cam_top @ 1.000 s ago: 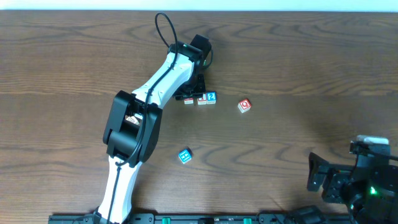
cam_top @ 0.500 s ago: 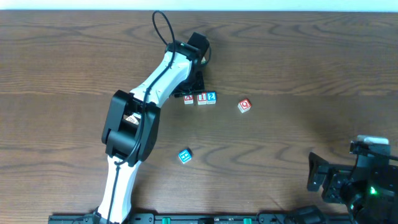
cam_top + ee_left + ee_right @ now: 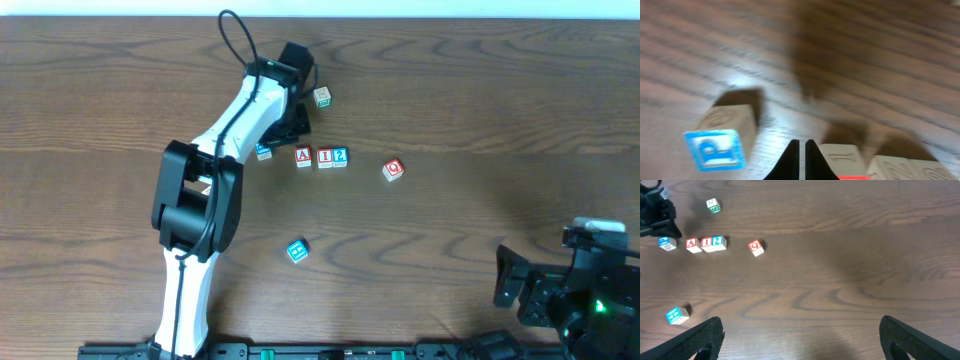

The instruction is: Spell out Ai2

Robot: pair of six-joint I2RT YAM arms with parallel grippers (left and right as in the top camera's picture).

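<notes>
Three cubes, A (image 3: 303, 156), I (image 3: 325, 156) and 2 (image 3: 341, 155), form a row on the table (image 3: 450, 100), upper middle of the frame, but the empty, fully closed left claw (image 3: 800, 152) near A may knock them crooked if it swings low; the right claw (image 3: 800, 330) hangs wide open.

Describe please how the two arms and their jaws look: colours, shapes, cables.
The left arm has slim white links, bulky black joint housings and a black cable loop near the wrist; its jaws are thin, black and pointed. The right arm shows only a black, blocky part with a small green light; its jaws are black and broad.
</notes>
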